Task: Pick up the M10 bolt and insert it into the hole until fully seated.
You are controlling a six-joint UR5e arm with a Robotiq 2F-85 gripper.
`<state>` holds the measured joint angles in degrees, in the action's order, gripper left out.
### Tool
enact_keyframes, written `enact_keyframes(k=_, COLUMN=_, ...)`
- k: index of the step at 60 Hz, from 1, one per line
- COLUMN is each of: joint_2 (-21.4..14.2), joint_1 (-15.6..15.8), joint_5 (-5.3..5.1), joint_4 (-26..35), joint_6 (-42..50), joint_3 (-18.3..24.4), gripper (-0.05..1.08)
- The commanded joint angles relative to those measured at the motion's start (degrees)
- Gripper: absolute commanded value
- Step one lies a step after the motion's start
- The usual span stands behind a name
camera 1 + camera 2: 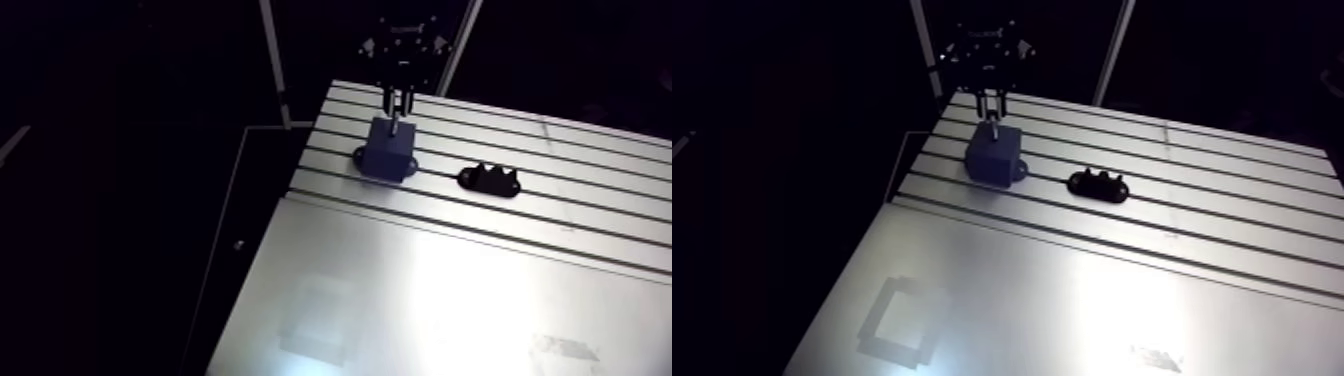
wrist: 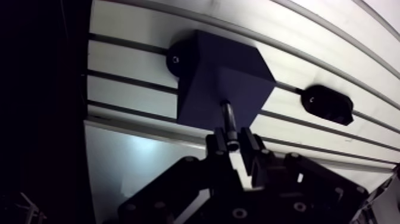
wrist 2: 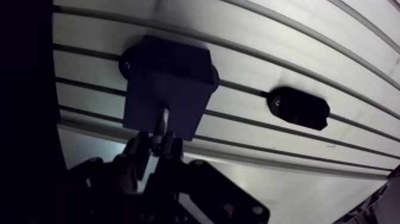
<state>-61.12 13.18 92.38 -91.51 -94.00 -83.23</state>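
Note:
A dark blue block (image 2: 221, 83) with mounting ears is fixed on the slotted table (image 1: 560, 160). My gripper (image 2: 235, 142) hangs straight above it and is shut on the M10 bolt (image 2: 228, 119). The bolt's shank points down from between the fingers, and its tip meets the block's top face. The hole itself is hidden under the bolt. In the arm view the gripper (image 1: 397, 103) stands over the same block (image 1: 387, 148), with the bolt (image 1: 395, 125) showing as a pale short rod.
A black oval holder (image 1: 490, 180) with small bumps lies on the table to the right of the block, also visible in the wrist view (image 3: 297, 108). A smooth plate (image 1: 420, 300) covers the table's near part. The table's left edge (image 1: 300, 160) runs close beside the block.

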Motion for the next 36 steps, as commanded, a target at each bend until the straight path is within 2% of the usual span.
enact_keyframes(k=1, joint_2=0.0, joint_1=0.0, joint_5=-0.05, joint_4=0.0, joint_6=0.0, joint_3=0.0, gripper=1.08)
enact_keyframes(k=36, joint_2=0.0, joint_1=0.0, joint_5=-0.14, joint_4=-0.1, joint_6=0.0, joint_3=-0.7, gripper=1.08)
